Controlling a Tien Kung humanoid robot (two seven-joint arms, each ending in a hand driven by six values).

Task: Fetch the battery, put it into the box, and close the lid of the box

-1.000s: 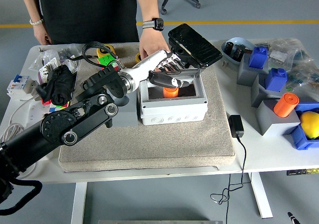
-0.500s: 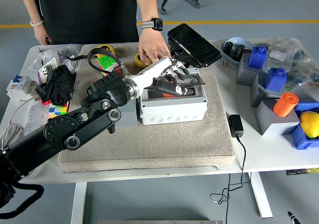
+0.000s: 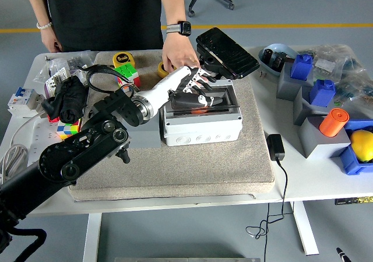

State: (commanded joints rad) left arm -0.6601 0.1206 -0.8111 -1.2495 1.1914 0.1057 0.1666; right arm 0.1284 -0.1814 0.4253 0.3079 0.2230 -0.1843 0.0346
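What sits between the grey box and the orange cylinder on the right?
In the head view, a black power adapter with its cable lies between the grey box and the orange cylinder, beside the mat.

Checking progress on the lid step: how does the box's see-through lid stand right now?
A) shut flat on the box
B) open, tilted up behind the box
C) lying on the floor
A: the see-through lid is shut flat on the box.

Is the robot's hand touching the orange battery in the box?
No. In the head view the left hand is on top of the closed lid right over the orange battery, and the lid is between them.
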